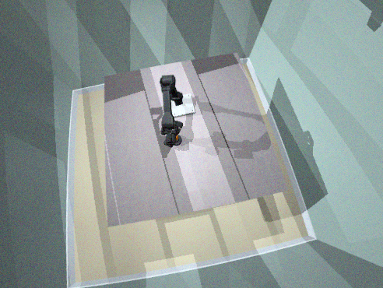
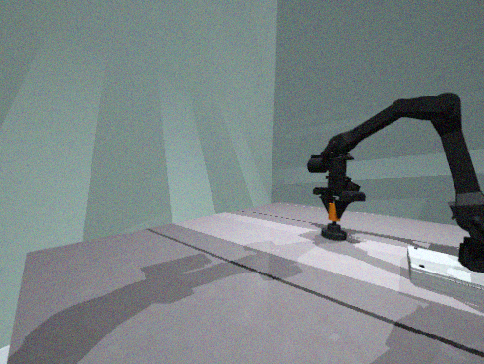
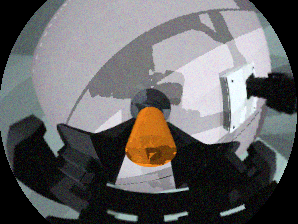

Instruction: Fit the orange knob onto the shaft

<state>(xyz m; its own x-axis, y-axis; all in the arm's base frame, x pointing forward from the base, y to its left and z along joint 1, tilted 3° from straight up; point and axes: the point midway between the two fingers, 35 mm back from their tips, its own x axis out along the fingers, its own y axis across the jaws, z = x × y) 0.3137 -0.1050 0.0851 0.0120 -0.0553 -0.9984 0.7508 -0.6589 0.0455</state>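
The orange knob is upright between the fingers of my gripper, which is shut on it. The round dark pedestal stands directly below. In the exterior view the knob's lower end is just above the pedestal, at the top of the short dark shaft, with a small gap down to the pedestal's base. Whether the shaft's tip is inside the hole cannot be told. The shaft's flat side is hidden. In the wrist view the knob covers the shaft and part of the pedestal.
A white base plate lies under the arm's base. The arm reaches over to the pedestal. Shadows of the arm fall across the grey table.
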